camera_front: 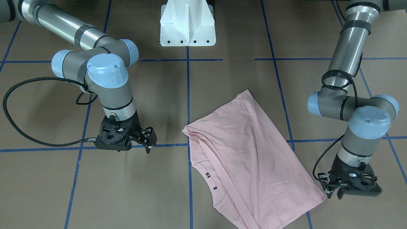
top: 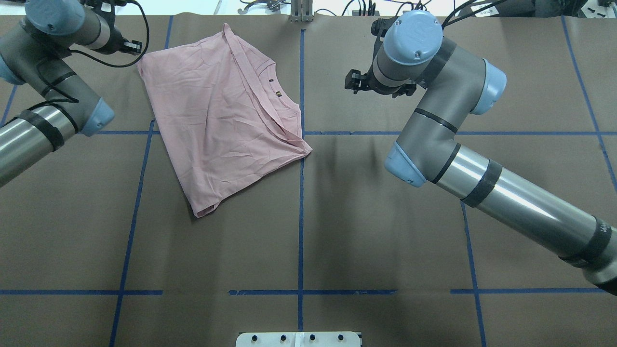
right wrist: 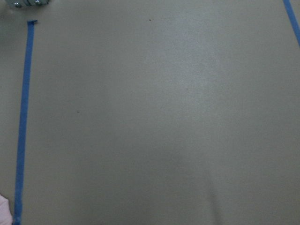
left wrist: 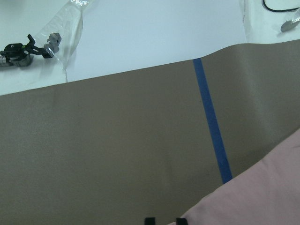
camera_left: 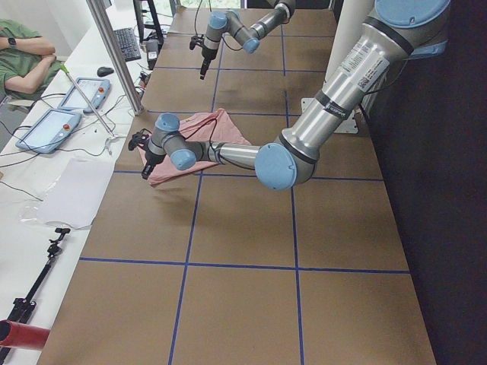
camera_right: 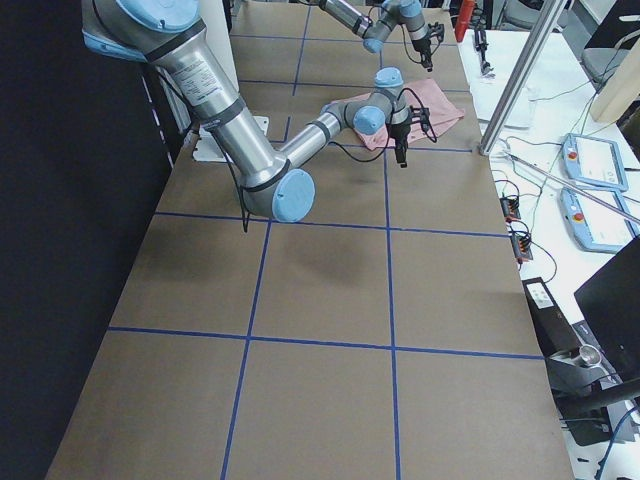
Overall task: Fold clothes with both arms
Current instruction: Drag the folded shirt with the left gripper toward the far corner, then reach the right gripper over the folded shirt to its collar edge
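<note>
Pale pink T-shirt (top: pixel 217 120) lies flat on the table (top: pixel 366 231), plain side up and folded to a rough rectangle. In the overhead view it sits at abt 10–11 o'clock from table centre, long axis running 11-to-5. Two small black tags (top: pixel 278 91) w/ yellow marks sit by the neckline on its 2 o'clock side. They're too small for me to read.

L gripper (camera_front: pixel 333 194) hangs at the shirt's 10 o'clock corner, just beside the cloth. My wrist cam shows its fingertips (left wrist: pixel 149 220) a little apart w/ bare table between them. The cloth edge is right next to one tip, not clamped.

R gripper (camera_front: pixel 148 147) is between 2 and 3 o'clock of the shirt, well apart from it, pointing down over bare table past the centre tape line (top: pixel 301 217). Can't tell whether its fingers are apart or together.

White sticker (camera_left: pixel 354 57) on the L arm's forearm has print, unreadable from here. White pedestal base (top: pixel 299 339) is at the table's 6 o'clock edge.
</note>
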You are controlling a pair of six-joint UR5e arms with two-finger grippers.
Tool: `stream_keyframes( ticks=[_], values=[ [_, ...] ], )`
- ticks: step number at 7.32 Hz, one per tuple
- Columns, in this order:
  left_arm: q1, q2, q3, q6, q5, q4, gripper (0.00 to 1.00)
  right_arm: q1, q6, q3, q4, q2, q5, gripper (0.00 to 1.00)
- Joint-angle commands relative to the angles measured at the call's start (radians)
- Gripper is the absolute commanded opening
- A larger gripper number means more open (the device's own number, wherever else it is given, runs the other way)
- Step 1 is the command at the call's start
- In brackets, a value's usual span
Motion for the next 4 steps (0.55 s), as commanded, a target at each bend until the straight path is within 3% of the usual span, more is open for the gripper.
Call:
stream_keyframes(
  ticks=[1,3,4],
  values=[
    [-0.033,0.069,-0.1,0.051,-0.107,-0.004,1.0,-0.047,0.157,-0.158,0.088,0.14,-0.01,0.77],
    [-0.035,0.072,-0.115,0.043,-0.107,-0.001,1.0,-0.109,0.189,-0.352,0.146,0.289,-0.1,0.72],
    [-0.033,0.071,-0.115,0.043,-0.107,-0.001,1.0,-0.131,0.204,-0.391,0.147,0.315,-0.116,0.66]
  ],
)
